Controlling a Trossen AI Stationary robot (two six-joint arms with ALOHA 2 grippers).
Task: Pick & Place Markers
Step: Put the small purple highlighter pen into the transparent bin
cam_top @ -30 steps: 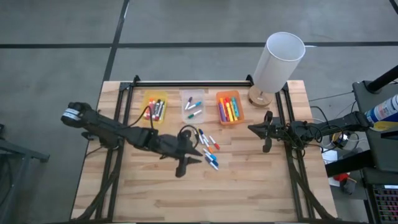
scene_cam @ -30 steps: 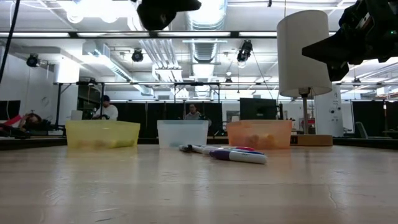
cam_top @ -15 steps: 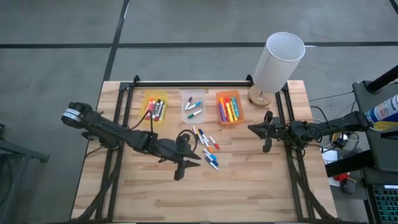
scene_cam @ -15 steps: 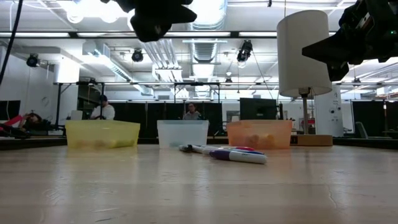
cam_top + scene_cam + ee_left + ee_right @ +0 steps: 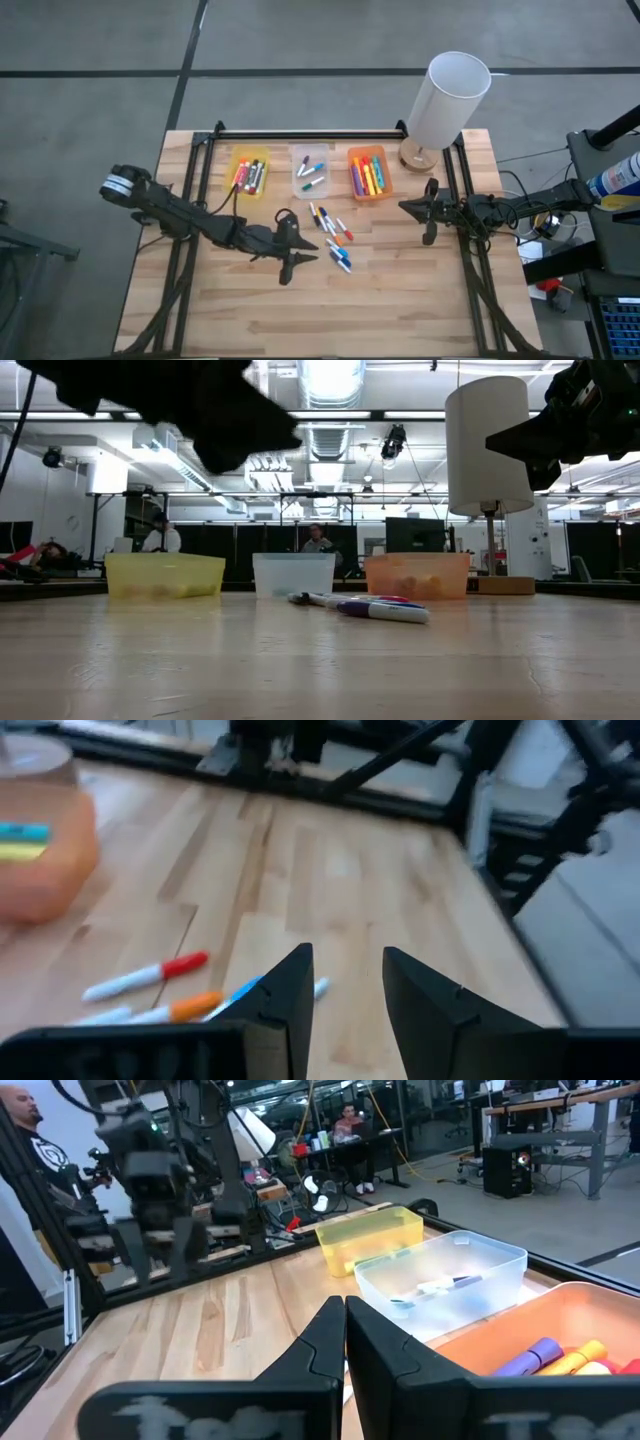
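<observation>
Nearer now, left gripper [image 5: 215,435] looms dark, cropped above.

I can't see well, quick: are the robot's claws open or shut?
Left end effector: open, holding nothing.
Right end effector: shut, holding nothing.
</observation>
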